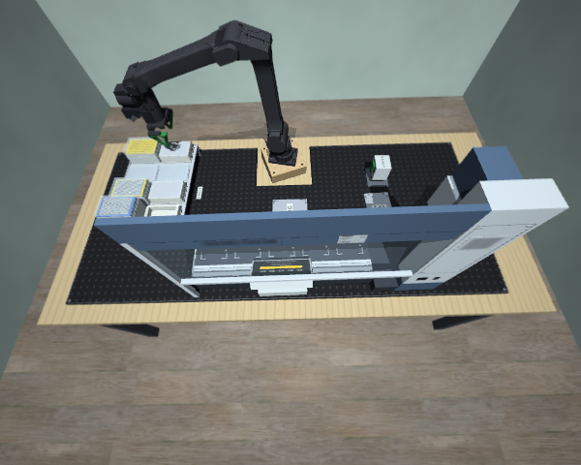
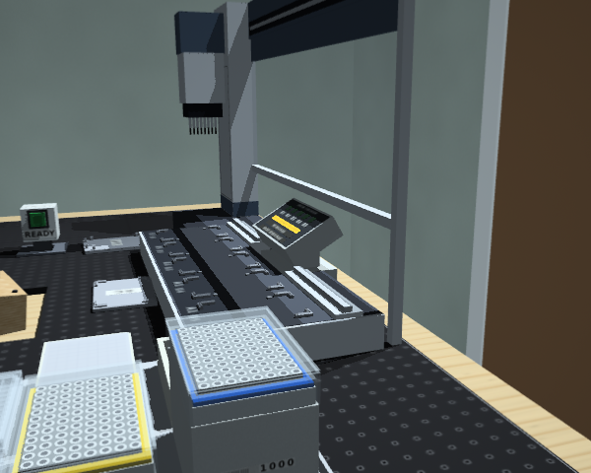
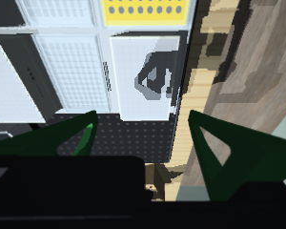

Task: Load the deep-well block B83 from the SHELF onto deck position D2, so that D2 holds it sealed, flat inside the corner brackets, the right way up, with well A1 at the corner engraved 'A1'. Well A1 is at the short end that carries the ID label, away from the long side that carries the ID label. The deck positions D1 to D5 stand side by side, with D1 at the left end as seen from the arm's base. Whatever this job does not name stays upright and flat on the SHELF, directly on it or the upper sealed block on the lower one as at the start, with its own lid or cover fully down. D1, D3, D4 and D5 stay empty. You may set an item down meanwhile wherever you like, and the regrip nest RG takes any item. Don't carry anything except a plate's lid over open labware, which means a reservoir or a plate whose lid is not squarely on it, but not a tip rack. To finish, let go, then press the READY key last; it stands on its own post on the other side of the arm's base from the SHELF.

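My gripper (image 1: 163, 139) (image 3: 143, 114) is open and empty. It hangs just above a white sealed block (image 1: 177, 150) (image 3: 133, 62) at the far corner of the SHELF (image 1: 191, 172), with its shadow on the block's top. I cannot read the block's ID label. The deck (image 1: 281, 258) (image 2: 219, 264), with its row of corner brackets, lies under the gantry and holds nothing. The READY key (image 1: 381, 167) (image 2: 38, 221) stands on its post on the other side of the arm's base.
The SHELF also holds a yellow-topped rack (image 1: 141, 146) (image 3: 143, 11), a clear plate (image 3: 71, 72), a yellow-framed tip rack (image 1: 129, 187) (image 2: 82, 417) and a blue-framed tip rack (image 1: 114, 205) (image 2: 234, 354). The regrip nest (image 1: 289, 201) (image 2: 117, 296) lies near the base. The blue gantry beam (image 1: 290, 222) spans the deck.
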`<state>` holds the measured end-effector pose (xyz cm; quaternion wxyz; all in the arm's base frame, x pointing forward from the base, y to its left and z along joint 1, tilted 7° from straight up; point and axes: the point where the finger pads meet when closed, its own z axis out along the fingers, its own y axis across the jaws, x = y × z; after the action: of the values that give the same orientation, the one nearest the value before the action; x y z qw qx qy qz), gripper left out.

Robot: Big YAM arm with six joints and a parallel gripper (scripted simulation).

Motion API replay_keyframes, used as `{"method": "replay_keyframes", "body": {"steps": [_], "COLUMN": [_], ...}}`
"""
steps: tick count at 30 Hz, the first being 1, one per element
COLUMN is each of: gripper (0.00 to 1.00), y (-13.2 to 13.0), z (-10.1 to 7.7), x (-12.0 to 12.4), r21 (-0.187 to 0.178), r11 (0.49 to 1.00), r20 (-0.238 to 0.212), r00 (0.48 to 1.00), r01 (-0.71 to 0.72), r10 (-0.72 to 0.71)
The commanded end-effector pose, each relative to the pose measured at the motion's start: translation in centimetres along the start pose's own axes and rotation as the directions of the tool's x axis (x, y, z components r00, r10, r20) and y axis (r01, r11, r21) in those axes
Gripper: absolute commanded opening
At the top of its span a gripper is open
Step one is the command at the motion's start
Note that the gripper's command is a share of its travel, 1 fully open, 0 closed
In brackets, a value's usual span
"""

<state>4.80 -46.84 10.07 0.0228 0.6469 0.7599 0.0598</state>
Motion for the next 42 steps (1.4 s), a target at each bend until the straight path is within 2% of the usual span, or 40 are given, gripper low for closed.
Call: {"method": "replay_keyframes", "body": {"steps": [1,4,7,10,14,17,18,23,30,35,37,42], "gripper": [1.0,1.0,1.0,1.0,1.0,1.0,1.0,1.0,1.0,1.0,1.0,1.0], "y": [-0.7,-0.6,-0.5,-0.6,-0.6,-0.6,-0.6,-0.6,-0.5,-0.5,-0.5,-0.6], "z": [-3.1,-4.7,-5.2,-5.0,-6.4,-6.3,-4.9,-7.5,-8.8,-8.8,-9.5,-8.8], "x": [-2.1,-2.1,-2.0,-2.0,-1.9,-1.9,-2.1,-1.8,-1.7,-1.8,-1.7,-2.0], "r21": [0.007,0.01,0.01,0.008,0.01,0.009,0.006,0.01,0.011,0.01,0.011,0.01], "r11": [1.0,1.0,1.0,1.0,1.0,1.0,1.0,1.0,1.0,1.0,1.0,1.0], "r20": [0.065,0.088,0.088,0.073,0.089,0.082,0.05,0.087,0.089,0.078,0.087,0.079], "r00": [0.998,0.996,0.996,0.997,0.996,0.997,0.999,0.996,0.996,0.997,0.996,0.997], "r01": [0.006,0.008,0.008,0.007,0.008,0.007,0.008,0.007,0.009,0.009,0.009,0.009], "r10": [-0.007,-0.008,-0.009,-0.007,-0.009,-0.008,-0.008,-0.008,-0.01,-0.01,-0.01,-0.01]}}
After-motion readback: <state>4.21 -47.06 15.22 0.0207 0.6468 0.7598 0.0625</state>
